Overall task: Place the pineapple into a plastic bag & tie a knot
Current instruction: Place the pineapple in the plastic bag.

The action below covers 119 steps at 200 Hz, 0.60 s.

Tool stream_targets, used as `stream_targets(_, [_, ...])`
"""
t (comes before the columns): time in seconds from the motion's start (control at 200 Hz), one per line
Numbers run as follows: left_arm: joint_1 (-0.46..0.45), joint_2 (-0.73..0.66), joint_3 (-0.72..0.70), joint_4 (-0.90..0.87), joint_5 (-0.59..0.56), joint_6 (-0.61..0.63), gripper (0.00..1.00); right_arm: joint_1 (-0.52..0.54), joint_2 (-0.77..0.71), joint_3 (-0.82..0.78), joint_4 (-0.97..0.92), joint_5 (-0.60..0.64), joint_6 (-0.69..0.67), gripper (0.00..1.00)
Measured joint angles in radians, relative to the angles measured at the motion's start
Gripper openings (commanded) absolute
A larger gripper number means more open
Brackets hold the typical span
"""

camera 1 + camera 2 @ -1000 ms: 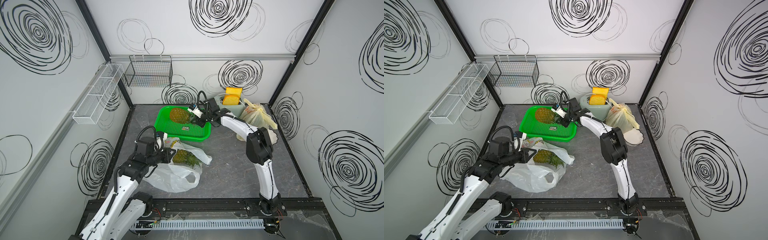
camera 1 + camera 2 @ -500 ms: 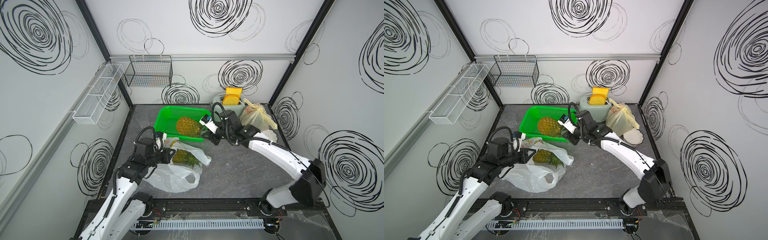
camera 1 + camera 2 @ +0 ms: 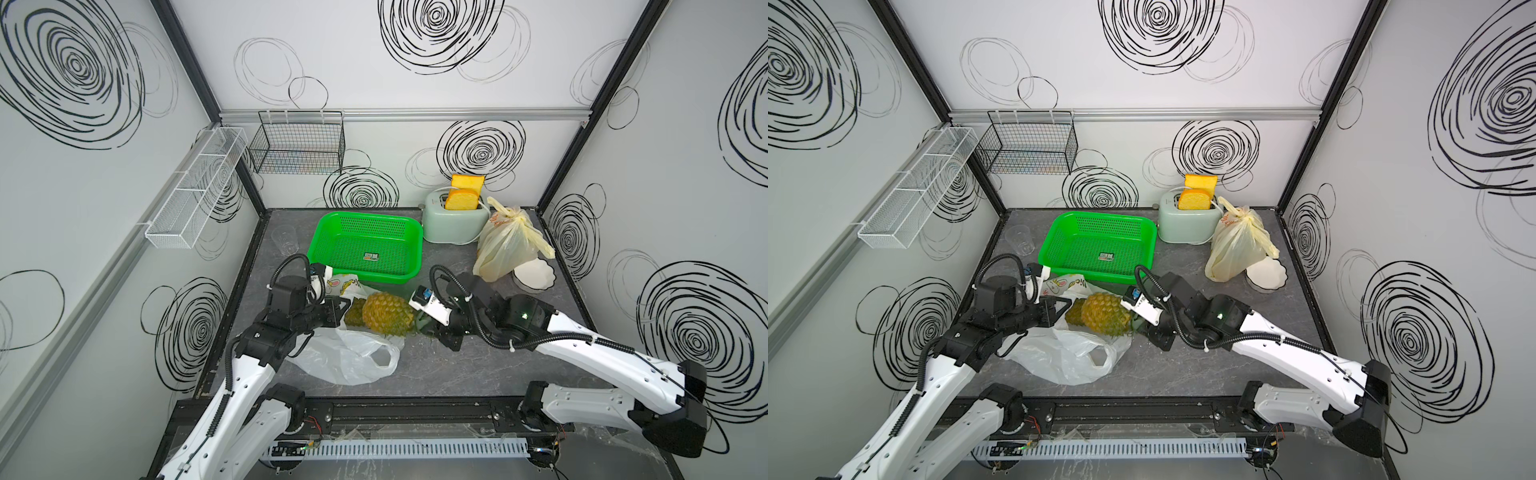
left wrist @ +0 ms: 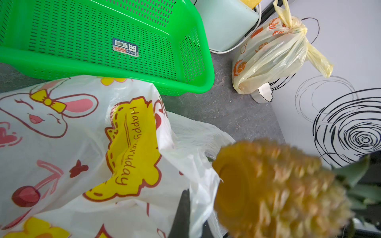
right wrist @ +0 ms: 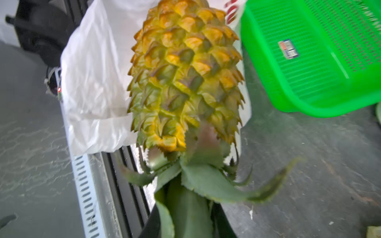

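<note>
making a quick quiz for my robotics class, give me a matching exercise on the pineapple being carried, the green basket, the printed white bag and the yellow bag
Things:
1. carried pineapple
2. green basket
3. printed white bag
4. yellow bag

States:
a. knotted shut at the top
b. edge pinched in the shut left gripper
c. held by its leafy crown in the right gripper
d. only a sticker inside

Pairs: 1-c, 2-d, 3-b, 4-a

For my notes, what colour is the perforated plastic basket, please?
Bright green; the basket shows best in a top view.
</note>
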Motion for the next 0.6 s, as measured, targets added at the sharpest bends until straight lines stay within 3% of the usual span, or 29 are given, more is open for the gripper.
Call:
stream_targets(0.165, [0.000,0.000,0.000,0.000,0.003,-0.005,0.00,0.089,0.040,-0.046,0.015,0.015,0.028,0.00])
stream_targets(0.595, [-0.016,0.005,0.000,-0.007,0.064,-0.008,0.00,0.108,0.252,-0.076,0.316,0.076,0.104,0.00])
